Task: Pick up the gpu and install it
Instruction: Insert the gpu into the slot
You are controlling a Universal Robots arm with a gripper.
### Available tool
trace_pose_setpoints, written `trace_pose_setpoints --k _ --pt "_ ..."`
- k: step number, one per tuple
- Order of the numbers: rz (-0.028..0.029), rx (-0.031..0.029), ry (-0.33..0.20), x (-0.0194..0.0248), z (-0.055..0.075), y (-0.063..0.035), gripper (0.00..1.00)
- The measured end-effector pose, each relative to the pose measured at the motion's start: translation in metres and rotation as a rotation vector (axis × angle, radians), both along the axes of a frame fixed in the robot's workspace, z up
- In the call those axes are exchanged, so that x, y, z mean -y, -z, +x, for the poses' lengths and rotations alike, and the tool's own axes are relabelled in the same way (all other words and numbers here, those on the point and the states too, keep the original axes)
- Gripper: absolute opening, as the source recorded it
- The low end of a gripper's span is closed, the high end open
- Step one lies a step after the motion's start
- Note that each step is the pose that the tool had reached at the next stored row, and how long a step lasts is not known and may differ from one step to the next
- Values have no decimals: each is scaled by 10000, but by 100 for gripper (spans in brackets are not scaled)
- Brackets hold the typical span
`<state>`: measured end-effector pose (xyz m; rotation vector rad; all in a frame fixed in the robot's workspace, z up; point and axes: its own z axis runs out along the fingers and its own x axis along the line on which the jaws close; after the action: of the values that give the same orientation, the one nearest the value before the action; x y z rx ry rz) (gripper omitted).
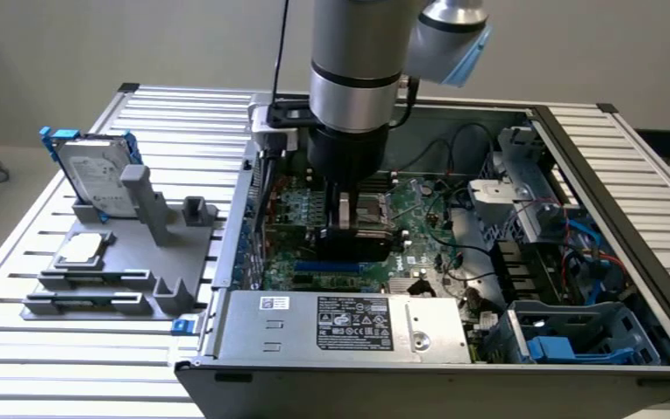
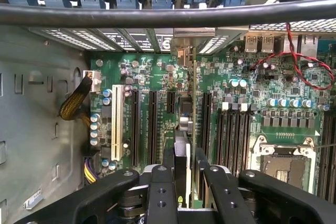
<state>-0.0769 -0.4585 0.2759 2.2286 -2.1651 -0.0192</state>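
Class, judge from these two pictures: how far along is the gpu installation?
Done: the gpu is picked up and off the grey holder, where the hard drive and processor chip sit. In hand: the hand grips it edge-on over the motherboard's expansion slots. Left: the hand has not let go; whether the card is seated cannot be told.

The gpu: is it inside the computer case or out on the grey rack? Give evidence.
Inside: the claw grips the gpu on edge over the motherboard slots. Seated or not: cannot tell.
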Motion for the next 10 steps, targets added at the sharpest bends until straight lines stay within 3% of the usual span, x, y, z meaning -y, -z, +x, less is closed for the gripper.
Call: trace_pose_setpoints --k 6,10 --pt "11 -1 0 0 -2 32 26" --pt "72 -1 28 0 -3 62 26"
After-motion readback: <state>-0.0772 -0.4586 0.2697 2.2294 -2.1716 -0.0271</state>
